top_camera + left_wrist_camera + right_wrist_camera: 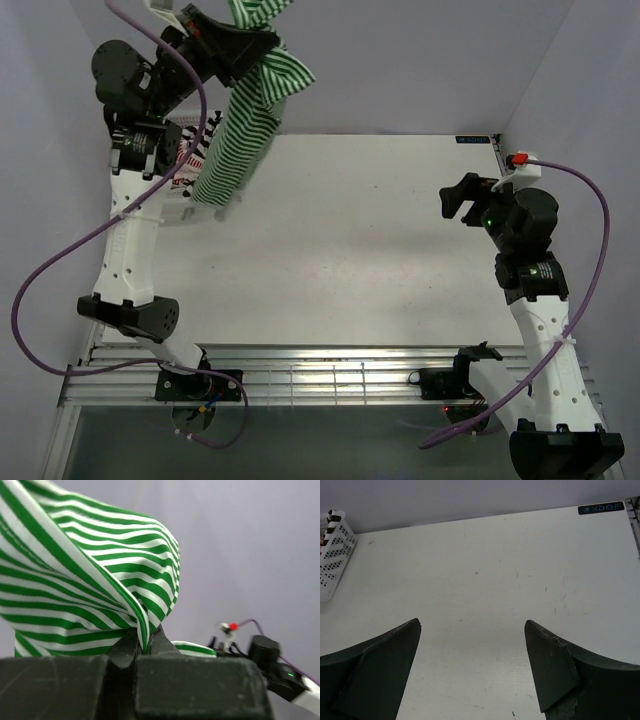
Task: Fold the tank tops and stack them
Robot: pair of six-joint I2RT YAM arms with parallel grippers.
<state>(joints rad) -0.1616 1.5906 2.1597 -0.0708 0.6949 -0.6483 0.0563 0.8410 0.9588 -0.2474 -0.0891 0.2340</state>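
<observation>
The green-and-white striped tank top (240, 130) hangs high over the table's far left corner, and its lower end dangles just above the basket. My left gripper (262, 42) is raised there and shut on a bunched fold of it. In the left wrist view the striped cloth (75, 580) billows above the left gripper (145, 637), pinched between both fingertips. My right gripper (460, 200) hovers over the table's right side, open, with nothing between its fingers (390, 655). A bit of black-and-white cloth (335, 516) shows at the basket's rim; the red-and-white tank top is not clearly visible.
A white mesh basket (188, 170) stands at the table's far left edge, partly behind the left arm and the hanging cloth; it also appears at the left in the right wrist view (332, 555). The white table (380, 250) spreads between the arms.
</observation>
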